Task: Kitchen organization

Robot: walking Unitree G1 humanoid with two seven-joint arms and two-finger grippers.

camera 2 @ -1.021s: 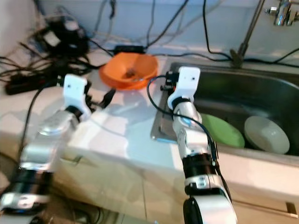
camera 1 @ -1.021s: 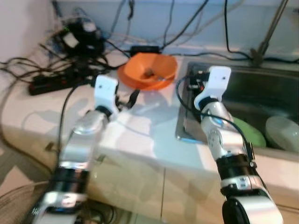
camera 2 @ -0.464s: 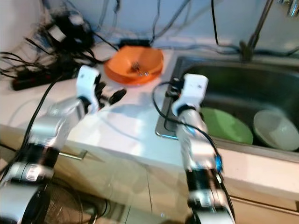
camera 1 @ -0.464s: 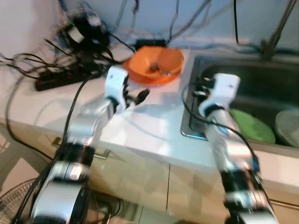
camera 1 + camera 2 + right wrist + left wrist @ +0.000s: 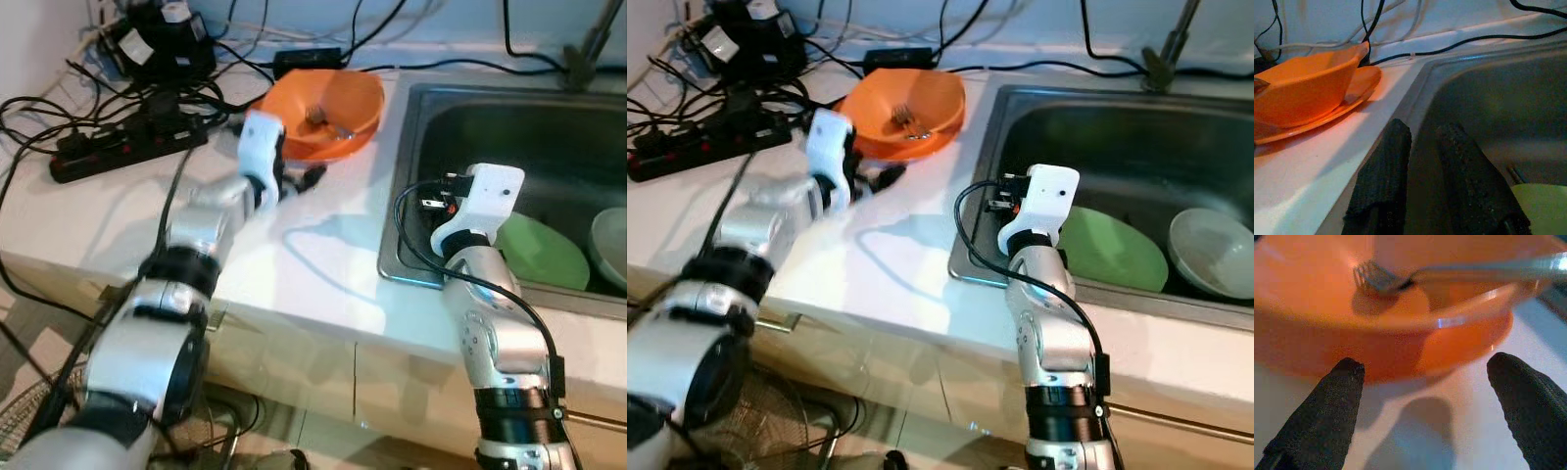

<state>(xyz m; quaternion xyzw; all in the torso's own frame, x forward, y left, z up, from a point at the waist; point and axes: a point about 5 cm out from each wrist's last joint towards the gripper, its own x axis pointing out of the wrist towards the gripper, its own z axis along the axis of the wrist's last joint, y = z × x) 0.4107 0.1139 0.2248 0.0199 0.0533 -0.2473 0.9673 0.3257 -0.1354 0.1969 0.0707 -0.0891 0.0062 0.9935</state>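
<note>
Home kitchen: steel sink (image 5: 549, 137), countertop (image 5: 323, 264)

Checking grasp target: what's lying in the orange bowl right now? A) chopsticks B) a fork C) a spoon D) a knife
B: the left wrist view shows a metal fork with its tines resting inside the orange bowl, just ahead of the open left hand.

Bright, even light on my tabletop (image 5: 323, 255); soft shadows of my arms fall across it. Head views are slightly soft. Glare glints on the bowl (image 5: 1400, 318) rim; my near fingers (image 5: 1317, 421) blur.
</note>
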